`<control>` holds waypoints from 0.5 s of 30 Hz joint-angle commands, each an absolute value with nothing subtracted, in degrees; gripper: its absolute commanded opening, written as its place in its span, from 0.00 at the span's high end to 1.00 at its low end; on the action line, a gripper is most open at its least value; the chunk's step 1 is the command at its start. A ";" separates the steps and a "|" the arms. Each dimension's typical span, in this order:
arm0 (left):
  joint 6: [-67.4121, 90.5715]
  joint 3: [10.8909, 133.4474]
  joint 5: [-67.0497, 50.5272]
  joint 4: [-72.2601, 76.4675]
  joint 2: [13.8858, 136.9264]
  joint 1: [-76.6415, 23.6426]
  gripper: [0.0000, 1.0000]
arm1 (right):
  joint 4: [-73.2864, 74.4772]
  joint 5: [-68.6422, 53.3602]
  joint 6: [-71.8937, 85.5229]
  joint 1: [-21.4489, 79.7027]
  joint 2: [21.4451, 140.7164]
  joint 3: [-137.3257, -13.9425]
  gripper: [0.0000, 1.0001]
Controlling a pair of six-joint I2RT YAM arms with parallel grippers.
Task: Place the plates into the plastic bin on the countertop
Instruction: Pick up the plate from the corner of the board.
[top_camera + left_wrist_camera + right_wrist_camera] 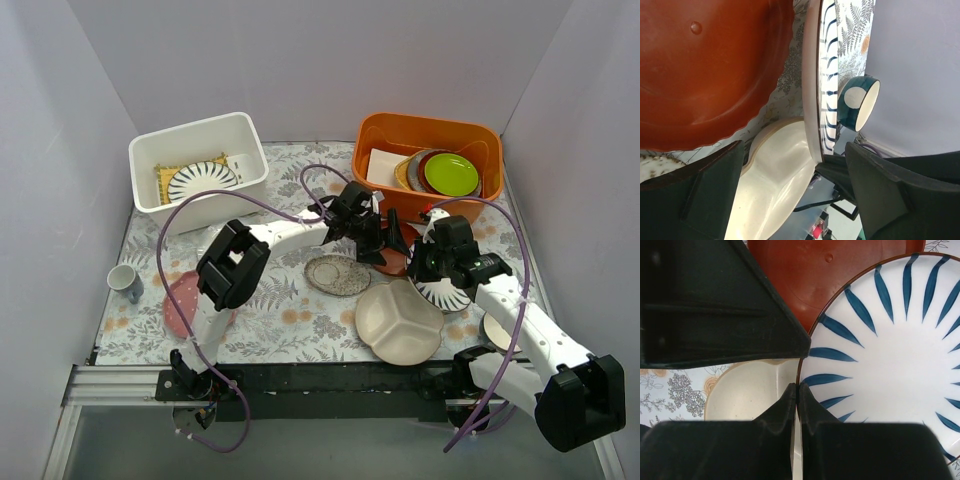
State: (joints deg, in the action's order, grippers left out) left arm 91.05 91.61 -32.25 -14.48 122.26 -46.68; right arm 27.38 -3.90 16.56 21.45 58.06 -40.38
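Grey walls (300, 60) are boxing the fern-printed tabletop (280, 320). 1 striped plate (203, 179) is lying in the white bin (190, 128); the right end effector (797, 390) is clenching a 2nd striped plate (890, 350). 5 other plates (181, 300) (336, 275) (399, 320) (395, 265) (490, 328) are lying loose, the left end effector (794, 145) gaping.

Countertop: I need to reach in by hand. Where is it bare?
Bare: the strip between white bin and orange tub; the front patch between pink plate and cream plate. Crowded: right of centre, around the red-brown plate, striped plate and speckled plate.
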 commanded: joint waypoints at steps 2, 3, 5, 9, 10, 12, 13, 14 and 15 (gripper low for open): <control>92.46 93.87 -32.96 -12.31 122.96 -47.81 0.21 | 25.93 -5.36 17.40 21.80 55.90 -40.52 0.99; 92.63 94.22 -33.13 -11.96 123.39 -47.90 0.21 | 25.84 -5.36 17.40 21.80 55.81 -40.43 0.99; 93.25 94.66 -33.22 -11.52 123.92 -48.07 0.21 | 25.84 -5.62 17.32 21.88 55.72 -40.34 0.99; 93.69 96.15 -33.31 -11.25 125.50 -48.87 0.23 | 25.84 -5.89 17.49 21.88 55.90 -40.17 0.99; 93.87 96.67 -33.40 -11.25 126.12 -49.04 0.23 | 25.75 -5.98 17.40 21.88 55.81 -40.08 0.99; 94.22 97.03 -33.22 -10.72 126.65 -49.48 0.24 | 25.58 -5.98 17.40 21.88 55.72 -39.73 0.99; 94.39 97.38 -33.31 -10.46 127.09 -49.57 0.24 | 25.58 -5.98 17.40 21.88 55.64 -39.55 0.99; 94.48 97.64 -33.31 -10.28 127.35 -49.66 0.25 | 25.66 -5.98 17.49 21.97 55.63 -39.55 0.99; 94.74 97.73 -33.40 -10.11 127.61 -49.83 0.27 | 25.58 -5.89 17.49 21.97 55.46 -39.46 0.99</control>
State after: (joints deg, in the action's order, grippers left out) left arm 93.84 95.31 -32.53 -11.62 127.04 -48.99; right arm 27.31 -4.84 16.62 21.52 57.32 -39.46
